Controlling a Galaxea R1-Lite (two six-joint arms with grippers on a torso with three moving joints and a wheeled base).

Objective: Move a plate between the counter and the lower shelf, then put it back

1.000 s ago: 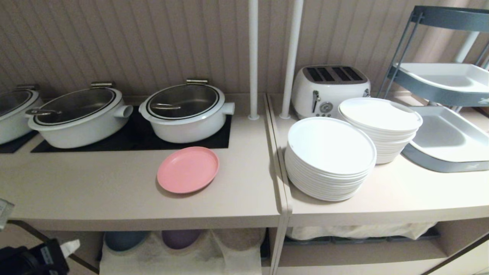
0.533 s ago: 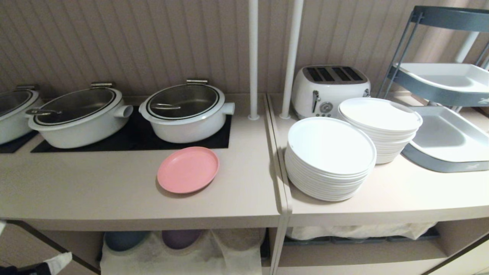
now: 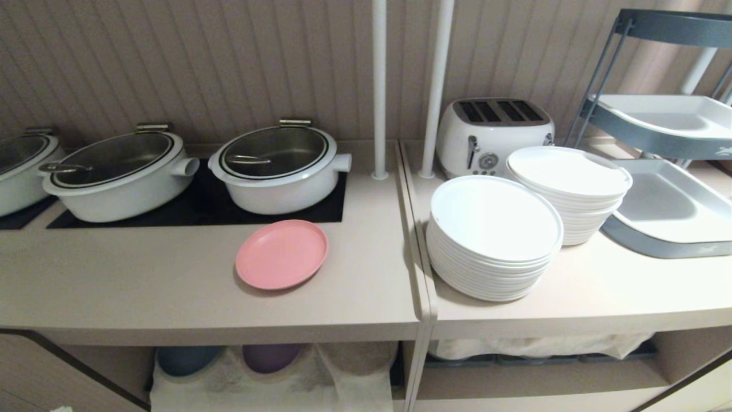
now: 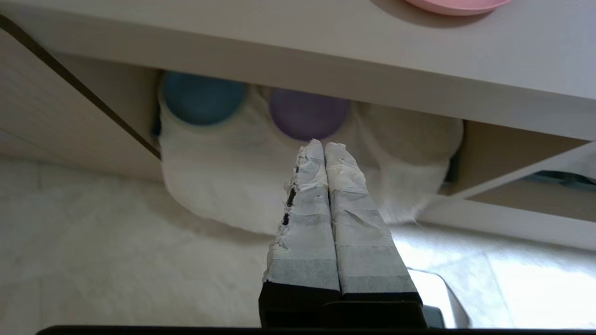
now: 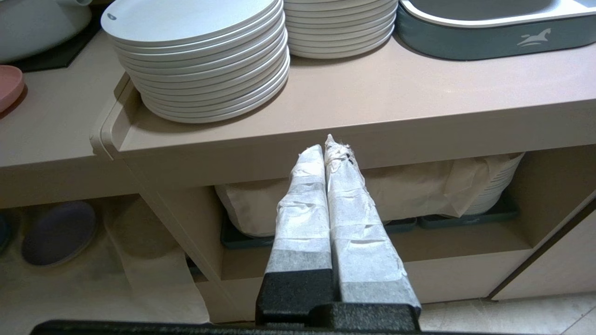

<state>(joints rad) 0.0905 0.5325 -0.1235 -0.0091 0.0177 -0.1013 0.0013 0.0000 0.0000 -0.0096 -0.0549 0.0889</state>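
On counter pink plate lies, well above left gripper; fingers pressed together, empty.

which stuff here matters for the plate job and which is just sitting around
For the job:
pink plate
counter
lower shelf
left pincer, shut

Just there:
pots
toaster
white plate stacks
purple plate
grey trays
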